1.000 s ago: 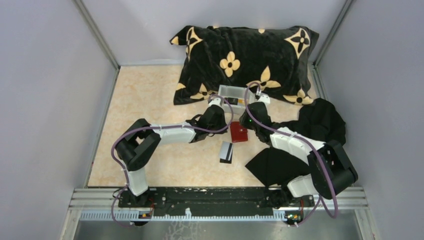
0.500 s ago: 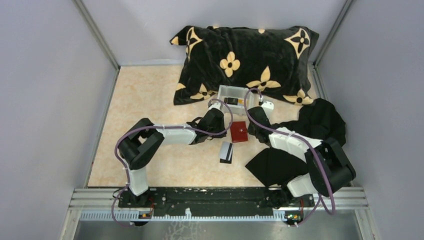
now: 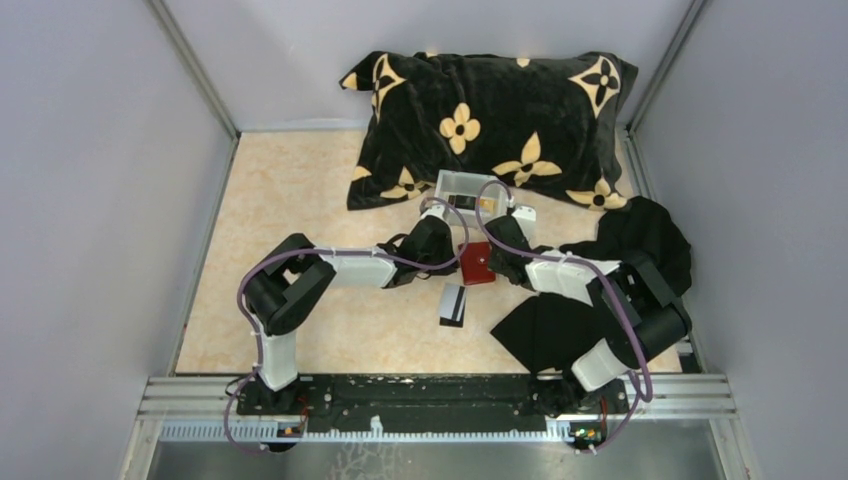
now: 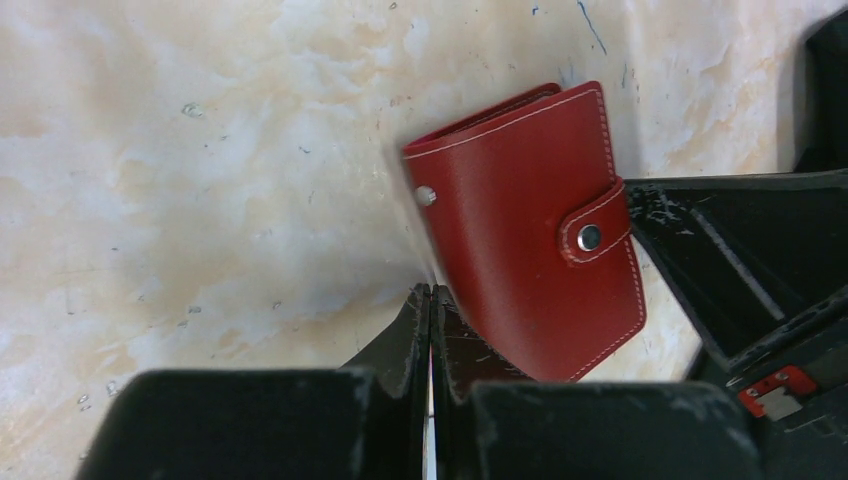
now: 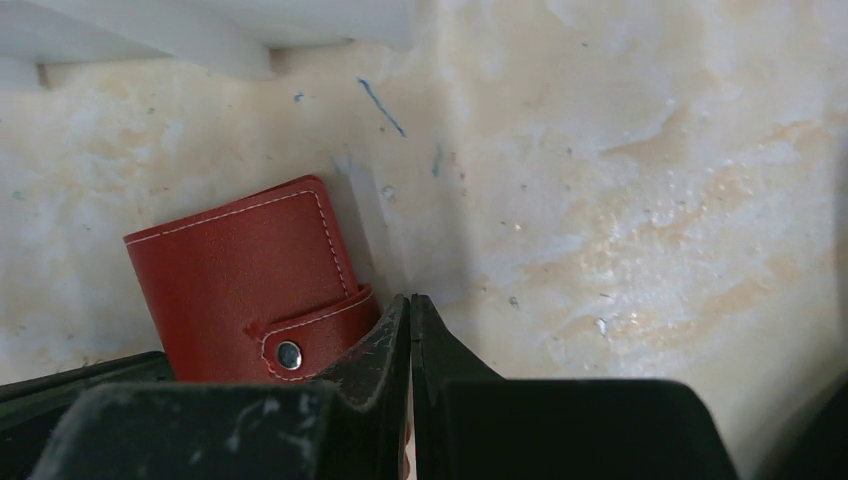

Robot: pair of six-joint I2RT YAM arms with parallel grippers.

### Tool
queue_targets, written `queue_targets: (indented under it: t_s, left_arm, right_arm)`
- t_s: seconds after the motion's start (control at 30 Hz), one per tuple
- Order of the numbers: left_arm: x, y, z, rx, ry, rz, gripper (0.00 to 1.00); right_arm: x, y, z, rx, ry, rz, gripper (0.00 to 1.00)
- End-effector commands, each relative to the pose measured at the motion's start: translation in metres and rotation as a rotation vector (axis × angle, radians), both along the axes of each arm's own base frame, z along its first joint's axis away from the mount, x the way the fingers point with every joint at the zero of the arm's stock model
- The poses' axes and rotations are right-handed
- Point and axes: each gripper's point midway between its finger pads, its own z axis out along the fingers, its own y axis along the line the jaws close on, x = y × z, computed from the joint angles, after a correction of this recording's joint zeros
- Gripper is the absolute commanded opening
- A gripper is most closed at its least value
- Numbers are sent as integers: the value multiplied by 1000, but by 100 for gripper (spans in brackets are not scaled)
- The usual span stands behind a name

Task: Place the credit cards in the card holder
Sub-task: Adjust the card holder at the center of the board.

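A small red leather-like folding card holder [image 3: 477, 263] with white stitching is lying folded shut on the pale marbled tabletop [image 3: 300, 190]. A strap with a metal stud is wrapping over one edge onto its front, and its sides are sitting slightly askew to the table's edges. A thin silvery plastic credit card [image 3: 453, 304] with a black band is lying flat just nearer than it, not touching it. What look like more cards [image 3: 470, 201], dark and yellowish, are sitting in the small white rectangular tray [image 3: 447, 183] just beyond.

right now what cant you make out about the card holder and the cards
- Card holder pockets: snapped shut in both wrist views.
- Its near edge, left wrist view: behind the left gripper fingers; pinched or not, unclear.
- White tray contents, top view: too small to tell.
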Motion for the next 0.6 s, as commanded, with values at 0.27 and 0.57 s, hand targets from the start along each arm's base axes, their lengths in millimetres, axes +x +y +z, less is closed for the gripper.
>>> queue_targets:
  t_s: [0.27, 0.57]
  left_arm:
    - [9, 21, -2, 37, -6, 80, 2]
    - [13, 59, 5, 54, -16, 161, 3]
  right_arm:
    - [6, 54, 5, 26, -13, 125, 1]
    - [8, 76, 7, 40, -23, 165, 1]
